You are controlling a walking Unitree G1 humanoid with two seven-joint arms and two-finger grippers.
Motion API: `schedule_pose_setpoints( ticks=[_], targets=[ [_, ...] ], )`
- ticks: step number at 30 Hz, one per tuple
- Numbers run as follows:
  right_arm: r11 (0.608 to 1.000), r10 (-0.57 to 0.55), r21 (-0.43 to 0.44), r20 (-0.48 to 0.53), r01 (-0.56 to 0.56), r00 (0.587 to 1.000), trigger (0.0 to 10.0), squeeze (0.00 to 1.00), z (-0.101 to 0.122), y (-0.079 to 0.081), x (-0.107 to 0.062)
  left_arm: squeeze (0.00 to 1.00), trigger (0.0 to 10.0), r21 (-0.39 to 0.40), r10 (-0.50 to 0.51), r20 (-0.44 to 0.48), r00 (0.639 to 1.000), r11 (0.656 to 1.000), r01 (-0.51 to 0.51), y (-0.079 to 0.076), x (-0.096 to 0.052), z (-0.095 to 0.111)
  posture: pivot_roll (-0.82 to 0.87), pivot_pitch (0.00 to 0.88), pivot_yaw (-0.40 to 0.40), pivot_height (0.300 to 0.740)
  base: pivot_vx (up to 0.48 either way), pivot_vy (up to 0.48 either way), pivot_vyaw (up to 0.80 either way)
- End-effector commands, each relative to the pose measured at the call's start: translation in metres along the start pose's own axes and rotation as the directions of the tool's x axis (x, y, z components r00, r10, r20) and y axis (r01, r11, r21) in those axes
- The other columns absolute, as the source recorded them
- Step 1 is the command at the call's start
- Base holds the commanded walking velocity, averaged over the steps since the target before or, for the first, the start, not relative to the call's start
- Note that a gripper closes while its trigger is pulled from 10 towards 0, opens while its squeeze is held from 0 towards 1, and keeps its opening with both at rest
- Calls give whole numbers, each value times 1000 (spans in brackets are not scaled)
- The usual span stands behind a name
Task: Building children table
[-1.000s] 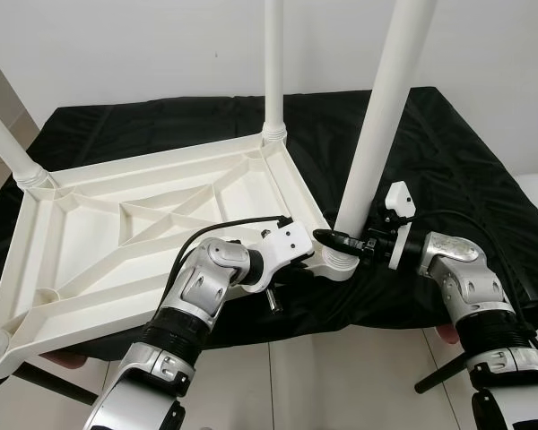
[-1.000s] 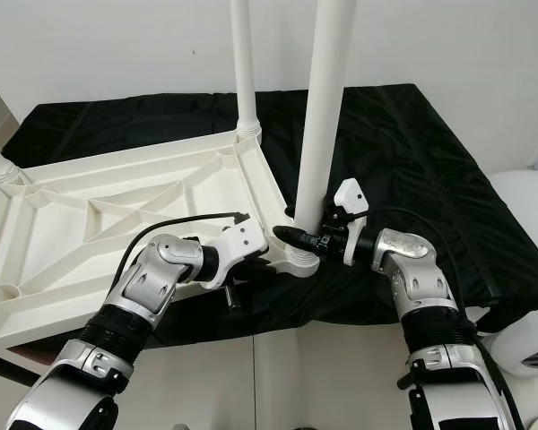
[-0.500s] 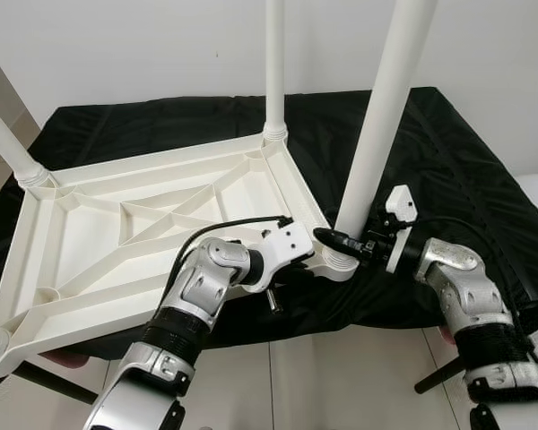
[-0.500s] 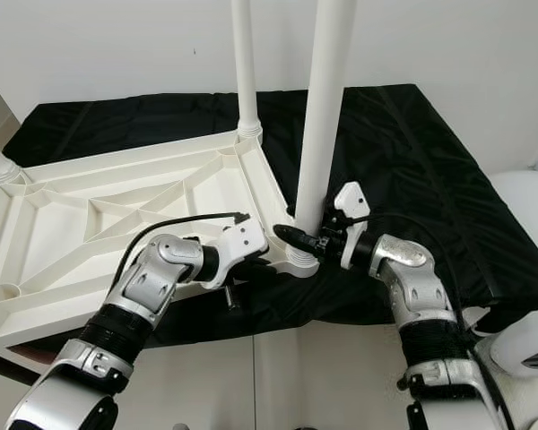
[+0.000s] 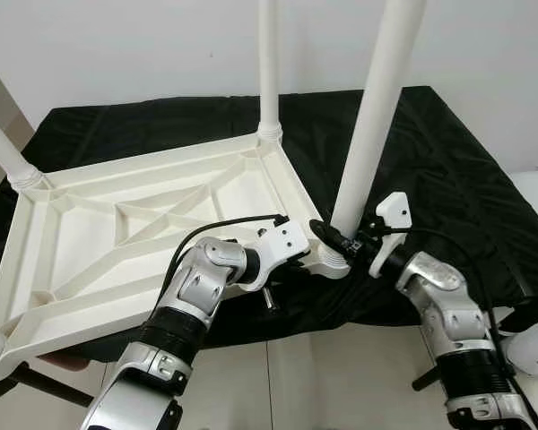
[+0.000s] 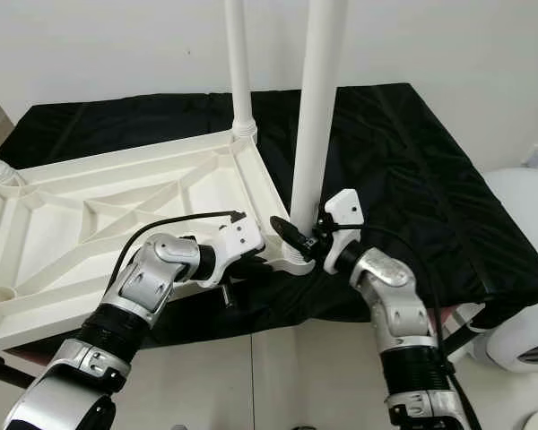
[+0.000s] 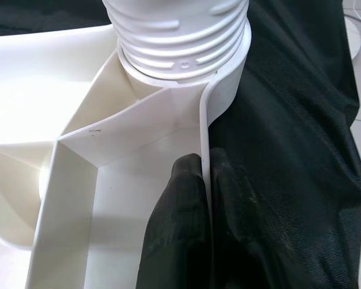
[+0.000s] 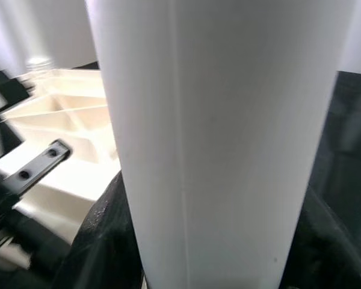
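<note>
**Near corner leg stood upright between the two claws**

Black cloth covered the desk, and on it the white tabletop lay upside down, ribs showing, with its near edge overhanging the floor. The near-right leg stood in its threaded corner socket, long axis close to vertical, free end pointing up past the frame. The right claw sat directly at the foot of that leg, its fingers clamped on either side of the shaft just above the socket. The left claw was pinched shut on the tabletop's rim just beside the same corner, bracing it. The right arm was thus the nearer one for turning the leg about its upright axis.
</note>
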State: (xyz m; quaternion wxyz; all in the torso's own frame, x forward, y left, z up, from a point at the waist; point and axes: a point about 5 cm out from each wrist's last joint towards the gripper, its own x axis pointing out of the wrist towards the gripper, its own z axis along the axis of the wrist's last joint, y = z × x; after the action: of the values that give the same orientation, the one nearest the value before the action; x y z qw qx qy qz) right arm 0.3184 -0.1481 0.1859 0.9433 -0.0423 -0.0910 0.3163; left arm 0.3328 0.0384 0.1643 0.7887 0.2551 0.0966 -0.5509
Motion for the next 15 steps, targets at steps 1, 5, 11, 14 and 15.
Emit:
schedule_pose_setpoints(
  ticks=[1,5,11,14,15],
  targets=[
    [998,-57,22,17,57,998,10000,0,2,6,3,0,10000,-19,229,6,973,973,-229,10,-3,-4,-142,101,62,740,0,0,0],
    [992,-126,31,31,125,992,10000,0,3,14,5,0,10000,-18,230,5,973,973,-230,10,-3,-5,-141,100,60,740,0,0,0],
    [954,-291,86,14,289,957,10000,0,0,25,10,0,10000,-18,227,6,974,974,-226,8,-3,-5,-138,94,57,740,0,0,0],
    [930,-360,81,-7,359,933,10000,0,-3,33,12,0,10000,-17,225,6,974,974,-225,8,-2,-5,-137,91,55,740,0,0,0],
    [930,-360,81,-7,359,933,10000,0,-3,33,12,0,10000,-17,225,6,974,974,-225,8,-2,-5,-137,91,55,740,0,0,0]
  ],
)
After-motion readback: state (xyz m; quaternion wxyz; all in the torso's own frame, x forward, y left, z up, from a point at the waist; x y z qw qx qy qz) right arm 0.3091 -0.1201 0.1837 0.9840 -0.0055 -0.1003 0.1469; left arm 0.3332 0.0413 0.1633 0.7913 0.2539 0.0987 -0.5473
